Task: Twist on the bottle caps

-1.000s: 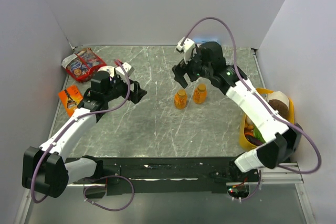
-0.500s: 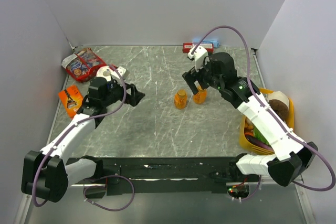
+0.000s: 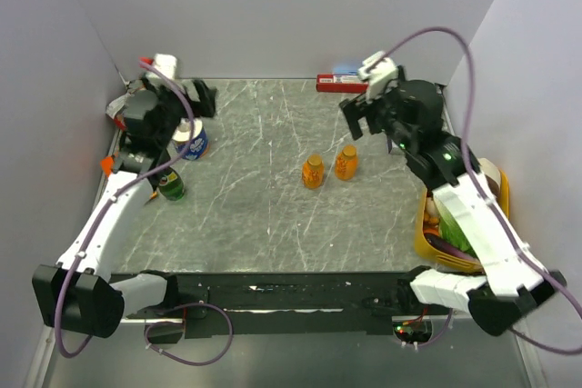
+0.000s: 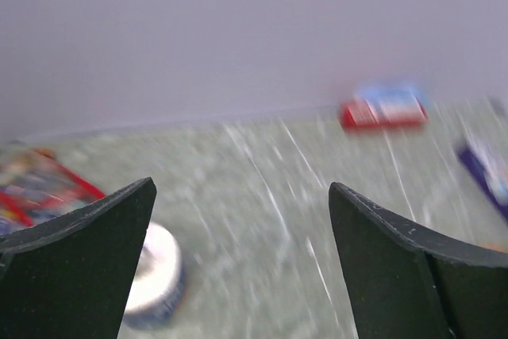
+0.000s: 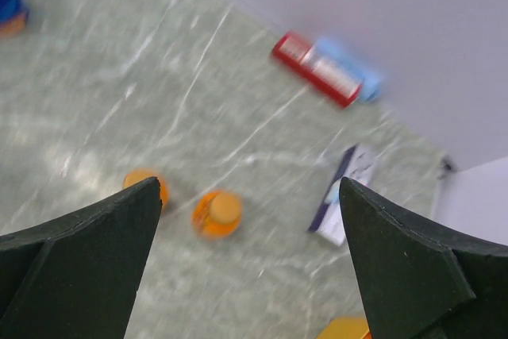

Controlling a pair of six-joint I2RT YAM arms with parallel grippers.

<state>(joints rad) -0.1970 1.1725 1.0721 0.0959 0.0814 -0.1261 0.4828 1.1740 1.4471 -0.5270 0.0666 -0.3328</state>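
White arm links (image 3: 102,223); black joints (image 3: 75,302); black wedge fingers (image 4: 71,267); purple cables (image 3: 436,32)

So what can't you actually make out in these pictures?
- Whether the orange bottles have their caps on: too small in the top view, blurred in the right wrist view.
- What the basket holds: the right arm covers much of it in the top view.
- Snack bag: blurred and cut off by the edge in the left wrist view.
- Lettering on the red box: motion blur.
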